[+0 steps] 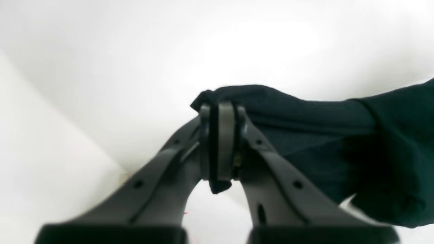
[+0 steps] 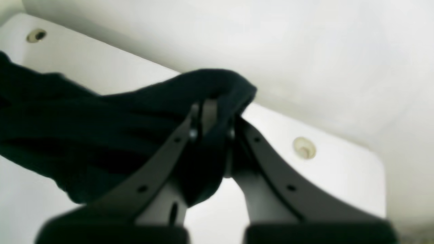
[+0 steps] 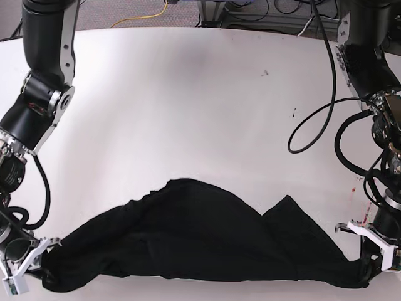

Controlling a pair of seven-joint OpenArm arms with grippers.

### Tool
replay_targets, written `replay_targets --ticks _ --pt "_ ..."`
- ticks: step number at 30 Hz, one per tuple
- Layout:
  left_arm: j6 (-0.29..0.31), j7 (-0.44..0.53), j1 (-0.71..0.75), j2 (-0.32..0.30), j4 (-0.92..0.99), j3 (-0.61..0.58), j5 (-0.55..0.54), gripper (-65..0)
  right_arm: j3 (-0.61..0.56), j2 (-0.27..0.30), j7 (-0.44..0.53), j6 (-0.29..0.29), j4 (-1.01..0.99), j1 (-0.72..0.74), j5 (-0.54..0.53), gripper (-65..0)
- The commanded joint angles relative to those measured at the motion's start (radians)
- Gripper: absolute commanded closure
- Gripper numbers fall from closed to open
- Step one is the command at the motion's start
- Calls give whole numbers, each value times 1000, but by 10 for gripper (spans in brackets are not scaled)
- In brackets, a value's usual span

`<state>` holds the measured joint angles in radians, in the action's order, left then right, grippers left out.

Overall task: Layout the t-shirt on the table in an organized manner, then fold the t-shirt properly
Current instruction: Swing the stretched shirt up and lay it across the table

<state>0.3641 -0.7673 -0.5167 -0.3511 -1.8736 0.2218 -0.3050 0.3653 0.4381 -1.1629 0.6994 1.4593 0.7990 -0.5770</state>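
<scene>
The t-shirt (image 3: 194, 241) is clamped at opposite ends by the left gripper (image 1: 222, 142) and right gripper (image 2: 212, 118). Print is hidden; fingertips are buried in cloth and blurred over the table (image 3: 188, 106).

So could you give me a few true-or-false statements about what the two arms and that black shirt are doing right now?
1. Both grippers are shut on the t-shirt. True: the left gripper and the right gripper each pinch cloth.
2. The shirt is neatly folded. False: it is stretched between the arms, rumpled.
3. The table is white. True.
4. The shirt is red. False: it is black.
</scene>
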Motion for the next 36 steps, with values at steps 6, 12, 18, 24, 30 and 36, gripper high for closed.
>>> replay_targets --ticks 6,12,18,24,30,36 --pt "22 -50 -152 -27 -45 67 5 0 -61 77 31 -1 -90 222 -10 0" --pt "51 -102 -205 -27 -42 126 5 0 -108 115 31 -1 -148 313 -8 0" --pt "59 -122 -231 -27 -42 138 5 0 -128 123 31 -1 -161 349 -8 0" --pt "59 -123 -216 -27 -44 140 3 0 -128 123 25 -1 -159 343 -13 0" --pt "59 -123 -101 -27 -48 143 -18 0 -121 121 1 -1 -110 250 -15 0" --pt "59 -123 51 -27 -47 204 -127 0 -64 112 -4 -1 -4 78 -15 0"
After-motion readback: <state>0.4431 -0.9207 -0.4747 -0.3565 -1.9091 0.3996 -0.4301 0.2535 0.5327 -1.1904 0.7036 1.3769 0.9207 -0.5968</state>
